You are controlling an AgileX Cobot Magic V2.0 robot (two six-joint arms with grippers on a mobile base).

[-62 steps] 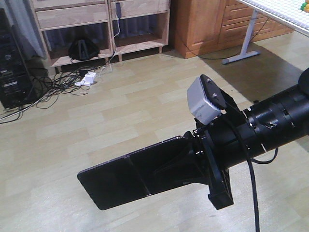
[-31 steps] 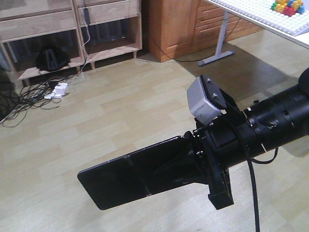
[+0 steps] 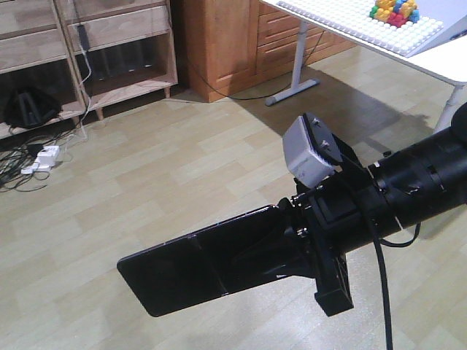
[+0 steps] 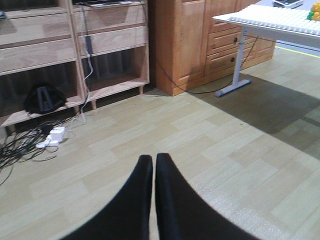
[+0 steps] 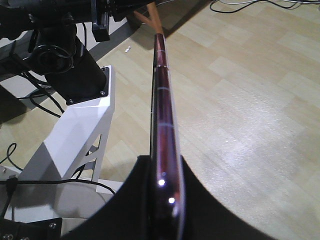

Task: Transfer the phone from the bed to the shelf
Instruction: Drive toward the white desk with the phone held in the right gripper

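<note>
Here the wood floor (image 3: pixel 146 182) fills most of the view. The pale shelf (image 3: pixel 120 29) stands at the back, beside an orange-brown cabinet (image 3: pixel 219 44). A white surface (image 3: pixel 343 25) is on the right. The black phone (image 3: pixel 190 270) is up in the air over the floor, well apart from the shelf. The right gripper (image 5: pixel 167 197) has its fingers (image 5: pixel 130 210) pressed on both flat sides of the phone. The left gripper (image 4: pixel 152 172) has its fingers closed together, holding nothing.
</note>
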